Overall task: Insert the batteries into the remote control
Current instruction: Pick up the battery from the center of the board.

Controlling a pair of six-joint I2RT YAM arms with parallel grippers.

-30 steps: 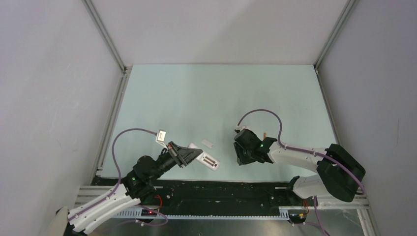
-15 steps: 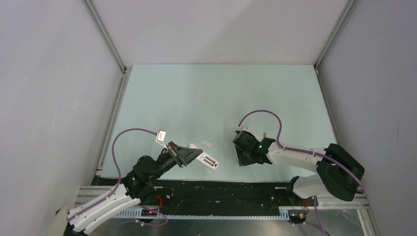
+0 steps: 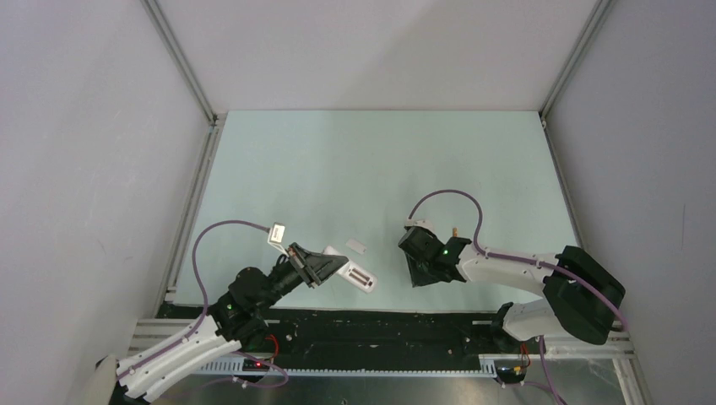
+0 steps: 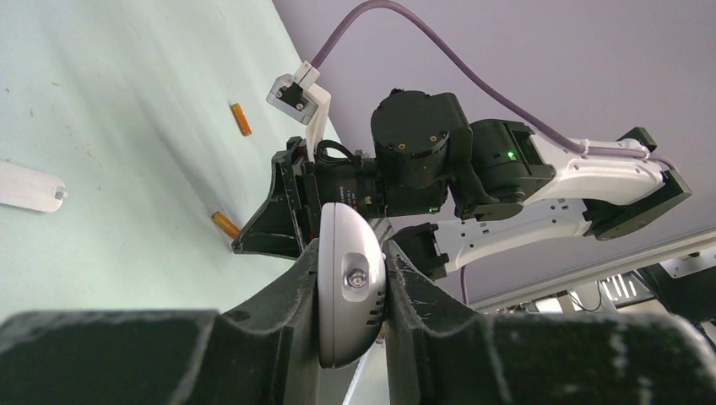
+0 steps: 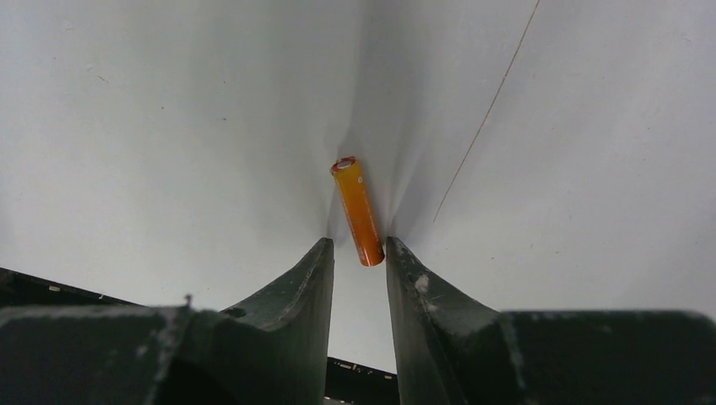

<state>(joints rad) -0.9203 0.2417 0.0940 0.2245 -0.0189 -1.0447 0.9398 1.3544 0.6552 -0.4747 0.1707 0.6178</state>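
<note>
The white remote control (image 4: 350,291) is clamped edge-on in my left gripper (image 4: 350,253), which is shut on it near the table's front edge; from above, the remote control (image 3: 358,276) sticks out to the right of the left gripper (image 3: 325,266). An orange battery (image 5: 358,211) lies on the table with its near end between the tips of my right gripper (image 5: 359,246). It is against the right finger, and a gap remains on the left side, so this gripper is open. In the left wrist view this battery (image 4: 225,224) lies at the right gripper's tip. A second battery (image 3: 455,229) lies farther back.
A small white cover piece (image 3: 357,245) lies on the table between the two grippers. Grey walls with metal posts enclose the pale green table (image 3: 380,160) on three sides. The right arm's purple cable (image 3: 447,192) arcs above its wrist.
The right gripper's jaws have narrowed around the battery's end, and the gripper has shifted slightly to the left. The left gripper and the remote have not moved.
</note>
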